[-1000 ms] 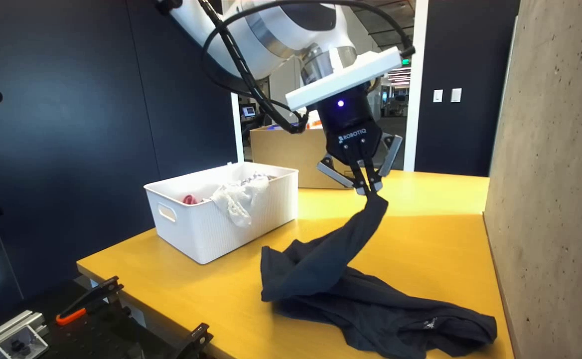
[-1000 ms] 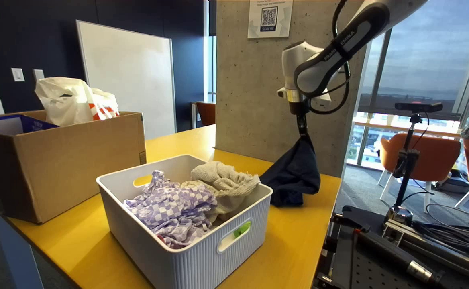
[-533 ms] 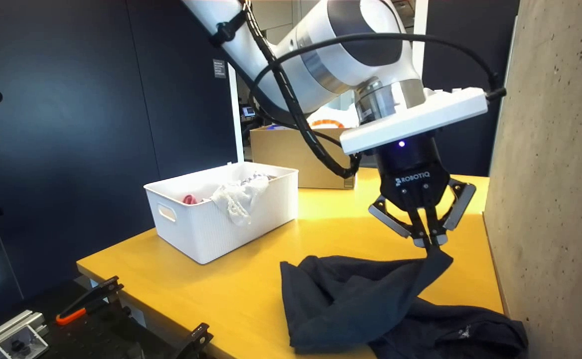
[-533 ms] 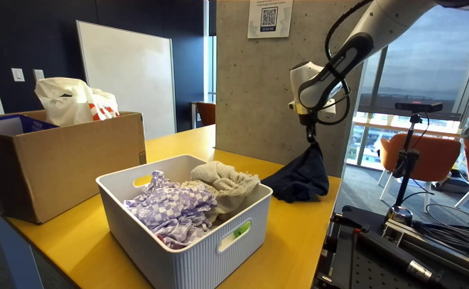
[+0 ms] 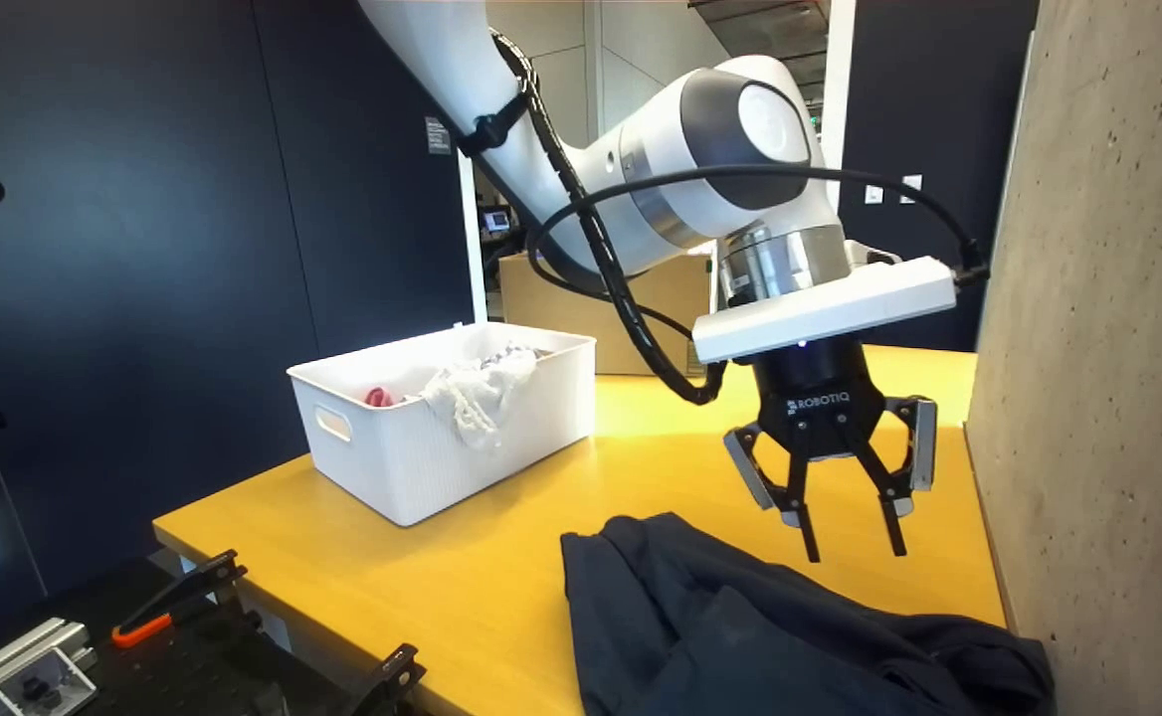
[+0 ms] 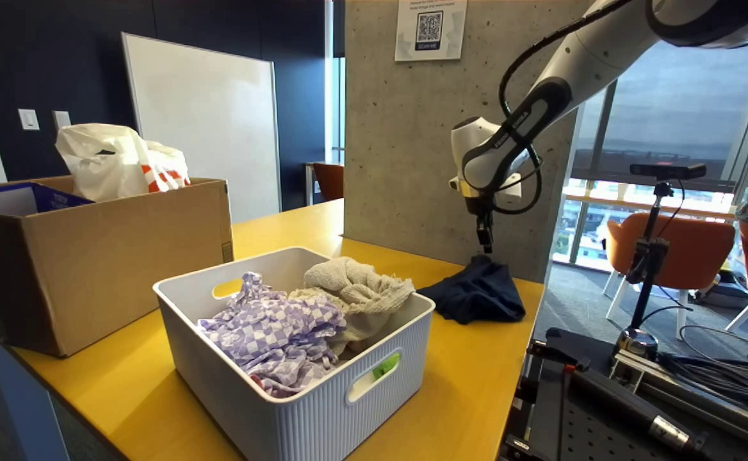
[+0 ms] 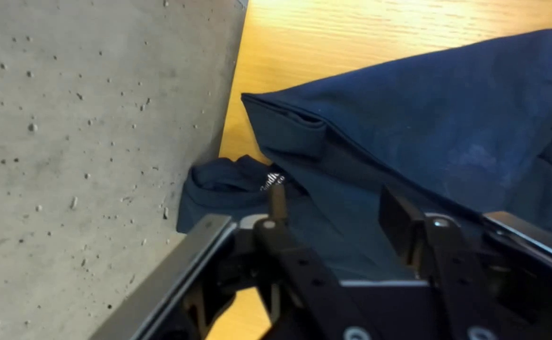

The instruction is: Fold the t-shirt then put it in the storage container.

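The dark navy t-shirt [image 5: 740, 636] lies loosely folded over itself on the yellow table, seen in both exterior views. In the wrist view the t-shirt [image 7: 446, 127] shows a raised hem corner and a small white print, and one end touches the concrete wall. My gripper [image 5: 857, 557] hangs just above the cloth, its fingers spread with nothing between them. The wrist view has the gripper [image 7: 331, 193] over the shirt's folded part. The white storage container [image 5: 482, 457] stands apart from the shirt, holding a purple checked cloth [image 6: 278, 326] and a beige cloth [image 6: 355, 282].
A concrete wall [image 5: 1098, 348] rises right beside the gripper and shirt. Behind the container stands a cardboard box [image 6: 137, 256] with a white plastic bag [image 6: 105, 160] in it. A black cart with equipment [image 5: 173, 617] adjoins the table's edge.
My gripper carried the shirt's end toward the wall and down, then let it go. The fingers have parted, and the lifted cloth has dropped onto the rest of the shirt.
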{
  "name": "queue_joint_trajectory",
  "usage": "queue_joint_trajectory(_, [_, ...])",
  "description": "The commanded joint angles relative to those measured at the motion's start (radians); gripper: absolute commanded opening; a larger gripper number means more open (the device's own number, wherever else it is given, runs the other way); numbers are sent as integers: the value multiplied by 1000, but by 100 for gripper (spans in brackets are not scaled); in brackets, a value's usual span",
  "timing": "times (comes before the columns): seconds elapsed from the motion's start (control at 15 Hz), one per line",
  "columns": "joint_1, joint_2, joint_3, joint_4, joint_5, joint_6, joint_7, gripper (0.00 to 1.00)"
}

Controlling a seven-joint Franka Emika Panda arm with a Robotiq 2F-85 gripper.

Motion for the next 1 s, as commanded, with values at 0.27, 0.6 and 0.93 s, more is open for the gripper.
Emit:
queue_joint_trajectory(0.27, [39,-183,85,-319,106,89,-1,100])
queue_joint_trajectory(0.6, [88,-327,88,-533,143,149,43,100])
queue_joint_trajectory(0.93, [128,-284,106,-487,171,154,21,100])
